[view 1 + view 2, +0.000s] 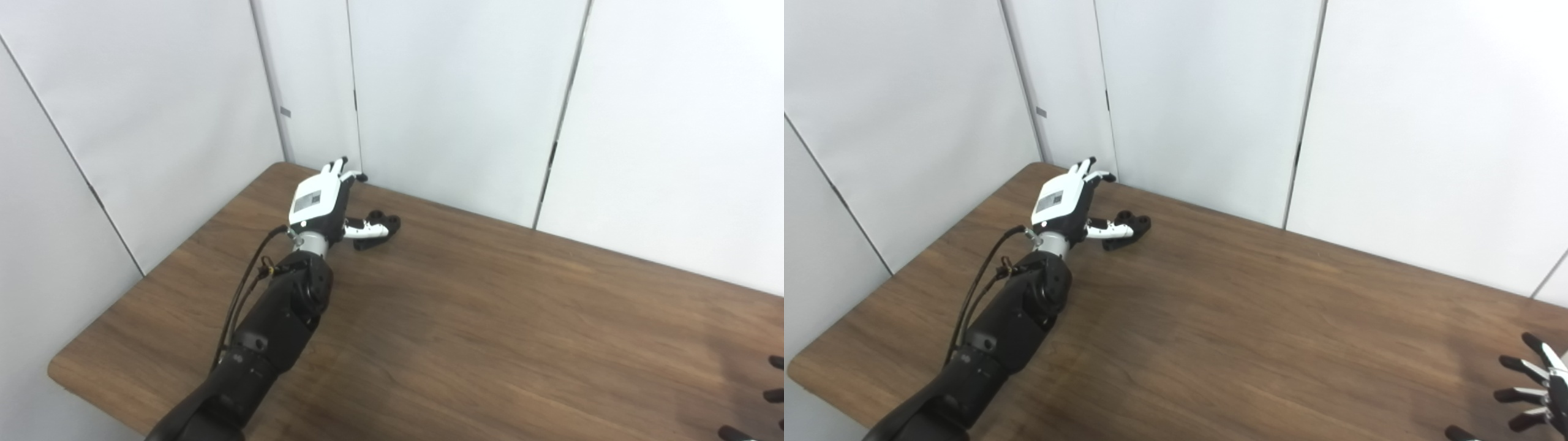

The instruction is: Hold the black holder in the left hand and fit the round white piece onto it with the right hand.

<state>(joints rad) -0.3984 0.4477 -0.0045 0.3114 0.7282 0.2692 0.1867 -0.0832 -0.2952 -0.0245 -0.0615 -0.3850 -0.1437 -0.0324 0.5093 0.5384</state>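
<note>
The black holder (378, 230) lies on the wooden table (490, 318) near the far left corner, by the wall. My left hand (320, 202) hovers over it with fingers spread, open; its thumb reaches across the holder (1128, 229), which is partly hidden behind the thumb. Whether the thumb touches it is unclear. My right hand (1534, 392) is at the bottom right edge, fingers spread and holding nothing. In the left eye view only its dark fingertips (775, 395) show. No round white piece appears in either view.
White wall panels (465, 92) close off the table on the far side and on the left. The table's rounded front left corner (61, 367) is near my left forearm (269, 331). A cable runs along that forearm.
</note>
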